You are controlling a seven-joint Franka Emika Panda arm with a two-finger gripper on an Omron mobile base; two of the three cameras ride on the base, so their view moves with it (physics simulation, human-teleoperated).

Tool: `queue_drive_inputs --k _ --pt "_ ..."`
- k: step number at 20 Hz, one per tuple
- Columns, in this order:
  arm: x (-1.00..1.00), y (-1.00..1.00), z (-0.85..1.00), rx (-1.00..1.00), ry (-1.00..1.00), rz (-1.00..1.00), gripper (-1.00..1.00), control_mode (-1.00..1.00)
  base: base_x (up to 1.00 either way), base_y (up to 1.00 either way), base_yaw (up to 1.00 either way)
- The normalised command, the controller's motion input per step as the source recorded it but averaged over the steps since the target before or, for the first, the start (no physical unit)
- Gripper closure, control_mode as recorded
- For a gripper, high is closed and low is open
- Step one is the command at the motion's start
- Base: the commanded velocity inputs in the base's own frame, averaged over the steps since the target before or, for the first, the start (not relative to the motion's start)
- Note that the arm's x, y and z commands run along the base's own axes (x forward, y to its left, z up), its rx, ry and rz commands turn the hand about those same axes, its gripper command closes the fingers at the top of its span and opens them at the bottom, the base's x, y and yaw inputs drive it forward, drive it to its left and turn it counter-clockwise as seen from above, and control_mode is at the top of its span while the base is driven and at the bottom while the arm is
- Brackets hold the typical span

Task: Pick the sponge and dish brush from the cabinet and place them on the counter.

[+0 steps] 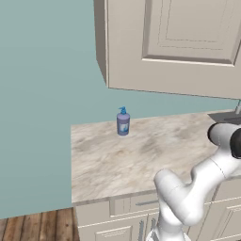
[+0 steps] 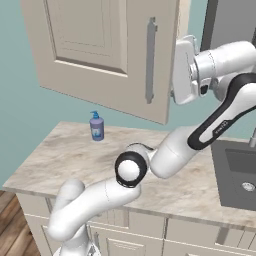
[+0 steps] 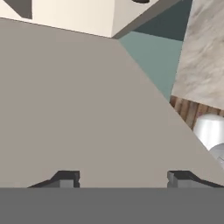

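The cabinet (image 1: 174, 42) hangs above the counter (image 1: 141, 155), its raised-panel door (image 2: 100, 50) carrying a long grey bar handle (image 2: 149, 60). My gripper (image 2: 176, 75) is up at the door's right edge, just right of the handle. In the hand view the two fingertips stand apart around the gripper (image 3: 123, 178), with nothing between them and the flat beige door surface (image 3: 87, 109) close in front. The sponge and dish brush are hidden from view. The door is partly open.
A blue soap bottle (image 1: 123, 121) stands upright near the back of the counter (image 2: 60, 160). A dark sink (image 2: 240, 170) is set into the slab at the right. Low drawers and doors (image 1: 122, 221) run below, with wood floor (image 1: 37, 226) at the left.
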Motion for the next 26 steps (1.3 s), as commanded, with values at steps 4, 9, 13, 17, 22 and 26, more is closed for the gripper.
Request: queue_drive_inputs --k 4,9,13,17,22,26 --pt "-0.67 0.41 0.0 0.0 0.0 0.0 -1.0 -1.0 0.0 0.0 0.0" --pt "-0.85 0.43 0.0 0.0 0.0 0.02 -1.0 -1.0 0.0 0.0 0.0" --pt "-0.75 0.52 0.0 0.0 0.0 0.03 -1.0 -1.0 0.0 0.0 0.0" --pt "-0.71 0.58 0.0 0.0 0.0 0.05 -1.0 -1.0 0.0 0.0 0.0" --pt "-0.6 0.57 0.0 0.0 0.0 0.05 -1.0 -1.0 0.0 0.0 0.0" --pt "-0.39 0.55 0.0 0.0 0.0 0.03 -1.0 -1.0 0.0 0.0 0.0"
